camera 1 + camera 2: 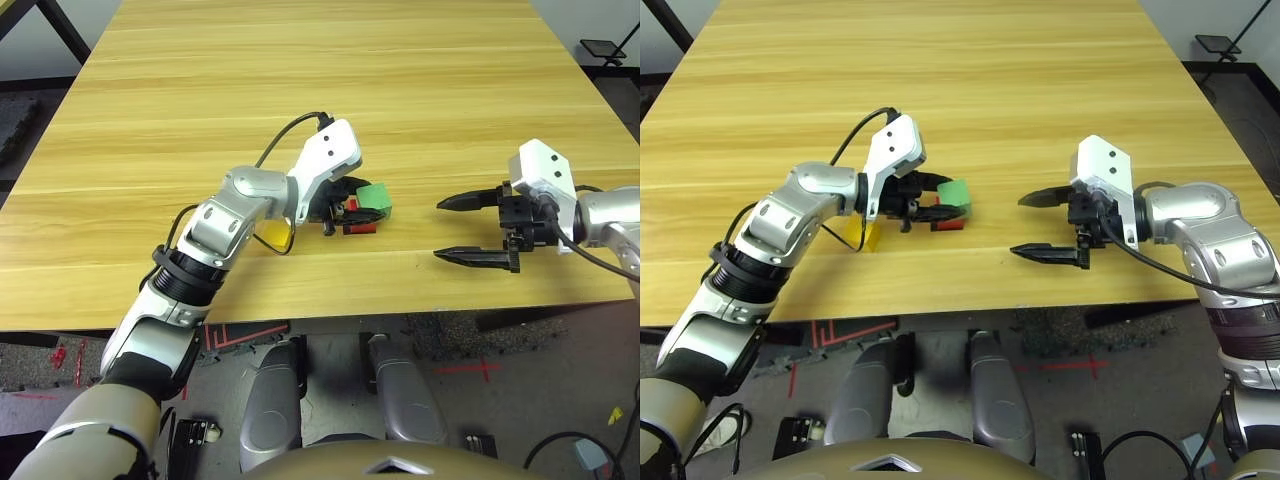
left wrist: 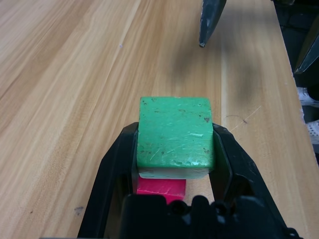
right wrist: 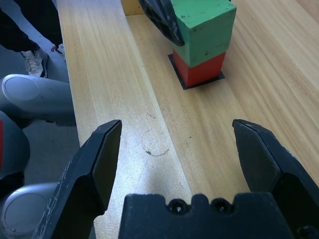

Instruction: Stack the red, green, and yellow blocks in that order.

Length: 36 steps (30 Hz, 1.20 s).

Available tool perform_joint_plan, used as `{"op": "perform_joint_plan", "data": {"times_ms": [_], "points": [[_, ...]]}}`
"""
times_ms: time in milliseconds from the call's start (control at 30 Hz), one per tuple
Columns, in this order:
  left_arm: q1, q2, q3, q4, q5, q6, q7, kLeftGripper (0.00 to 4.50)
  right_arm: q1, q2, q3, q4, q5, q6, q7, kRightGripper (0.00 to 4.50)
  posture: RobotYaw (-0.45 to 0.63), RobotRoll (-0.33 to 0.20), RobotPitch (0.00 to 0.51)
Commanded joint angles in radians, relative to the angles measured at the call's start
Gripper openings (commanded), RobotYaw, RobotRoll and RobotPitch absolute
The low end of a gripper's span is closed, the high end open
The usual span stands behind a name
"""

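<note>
My left gripper (image 1: 356,206) is shut on the green block (image 2: 174,132), one black finger on each side. The green block (image 3: 207,22) sits on top of the red block (image 3: 202,69), slightly offset from it. The red block (image 1: 948,225) stands on the table near the front middle. The yellow block (image 1: 275,236) lies on the near side of my left wrist, partly hidden by it. My right gripper (image 1: 440,230) hovers open to the right of the stack, fingers pointing toward it, with nothing between them.
A flat black square patch (image 3: 185,83) lies under the red block. The wooden table (image 1: 300,80) stretches far back; its front edge runs just below both grippers. A person's shoes (image 3: 35,55) stand on the floor beside the table.
</note>
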Motion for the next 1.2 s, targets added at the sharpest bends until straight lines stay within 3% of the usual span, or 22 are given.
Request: {"op": "perform_joint_plan", "data": {"times_ms": [33, 667, 900, 1200], "points": [[-0.007, -0.002, -0.011, 0.031, 0.029, -0.049, -0.019, 2.05, -0.004, -0.002, -0.001, -0.013, 0.005, -0.008, 0.006, 4.5, 0.24, 0.011, 0.201], [-0.002, 0.005, -0.01, 0.044, 0.055, -0.068, -0.048, 2.05, -0.012, 0.036, 0.025, 0.016, -0.018, -0.039, 0.0, 4.5, 0.26, 0.015, 0.204], [-0.019, 0.003, -0.009, 0.054, 0.083, -0.061, -0.042, 4.45, -0.016, 0.039, 0.024, 0.026, -0.024, -0.042, 0.005, 4.5, 0.26, 0.014, 0.207], [-0.029, 0.045, -0.004, 0.015, 0.081, -0.023, -0.067, 4.45, -0.026, 0.051, 0.035, 0.043, -0.031, -0.046, 0.006, 4.5, 0.27, 0.018, 0.213]]}}
